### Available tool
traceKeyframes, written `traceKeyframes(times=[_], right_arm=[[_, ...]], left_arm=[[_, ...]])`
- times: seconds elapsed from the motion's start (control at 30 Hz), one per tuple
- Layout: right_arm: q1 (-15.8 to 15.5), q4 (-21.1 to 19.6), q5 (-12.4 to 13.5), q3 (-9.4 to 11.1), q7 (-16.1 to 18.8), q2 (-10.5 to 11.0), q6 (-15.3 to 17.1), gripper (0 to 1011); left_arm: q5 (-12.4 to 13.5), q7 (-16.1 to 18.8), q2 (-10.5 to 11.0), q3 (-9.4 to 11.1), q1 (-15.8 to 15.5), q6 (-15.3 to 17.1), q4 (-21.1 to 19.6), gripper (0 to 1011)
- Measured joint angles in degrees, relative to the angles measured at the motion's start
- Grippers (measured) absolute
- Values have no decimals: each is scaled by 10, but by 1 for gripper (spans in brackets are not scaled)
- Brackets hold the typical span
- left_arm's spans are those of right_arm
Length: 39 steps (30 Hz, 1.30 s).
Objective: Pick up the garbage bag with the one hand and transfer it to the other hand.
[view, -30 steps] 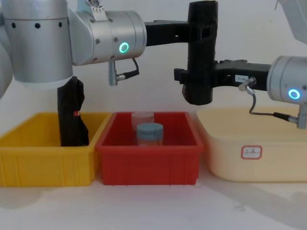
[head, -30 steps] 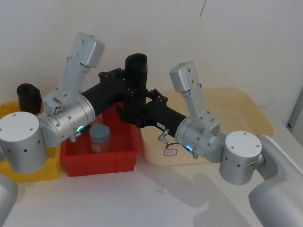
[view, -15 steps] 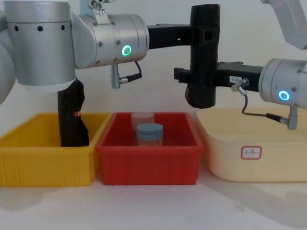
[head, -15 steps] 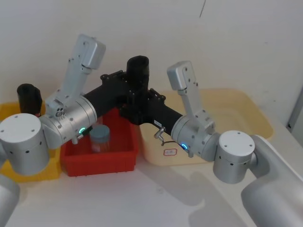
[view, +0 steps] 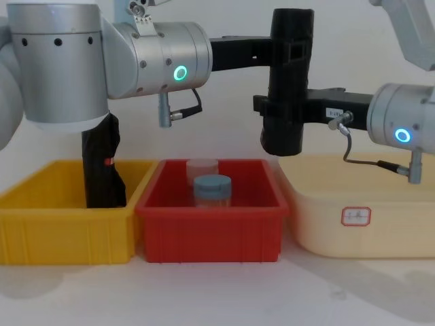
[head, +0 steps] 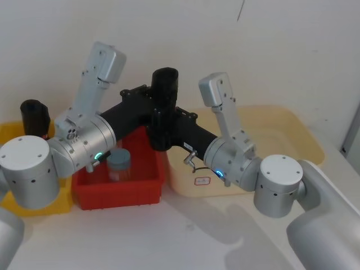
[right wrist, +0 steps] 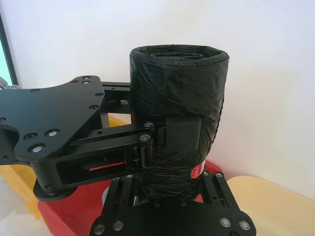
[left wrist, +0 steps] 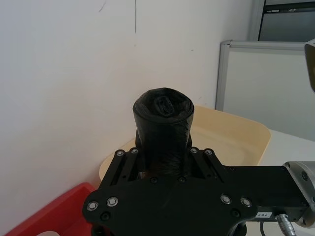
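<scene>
Over white table (view: 204, 292), near wall (head: 281, 45): left claw (view: 291, 51), right claw (view: 280, 112) grip garbage bag (view: 284, 139).

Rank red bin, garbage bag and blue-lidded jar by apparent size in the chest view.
1. red bin
2. garbage bag, held between left gripper and right gripper
3. blue-lidded jar, partly behind the bin's wall

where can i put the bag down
Beige tub, right of the red bin, looks bare; so does the table before the bins. Crowded: jar in red bin, roll in yellow bin, left pincer and right pincer on the bag above.
</scene>
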Motion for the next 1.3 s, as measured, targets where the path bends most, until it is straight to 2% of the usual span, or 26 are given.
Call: traceKeyframes(times=[0.17, 0.3, 0.53, 0.6, 0.63, 0.87, 0.93, 1.3], right_arm=[[0, -1, 0, 0, 2, 2, 3, 567], [-1, -2, -1, 0, 4, 5, 7, 566], [-2, -4, 0, 1, 5, 8, 9, 565], [-2, -4, 0, 1, 5, 9, 10, 565], [-2, -4, 0, 2, 5, 9, 10, 565], [2, 0, 0, 5, 4, 11, 10, 565], [3, 2, -1, 7, 3, 11, 10, 565], [24, 31, -16, 18, -18, 10, 11, 565]], left_arm=[[0, 0, 0, 0, 0, 0, 0, 375], [-1, 0, 0, 0, 0, 1, 0, 460], [-1, 1, 0, 0, 0, 0, 0, 697], [-1, 1, 0, 0, 0, 0, 0, 730], [-2, 1, 0, 0, 0, 0, 0, 785], [-8, -1, 3, -2, 4, 0, -7, 977], [-12, -4, 5, -3, 6, 0, -12, 1001], [-32, -14, 23, -13, 24, 3, -49, 1001]])
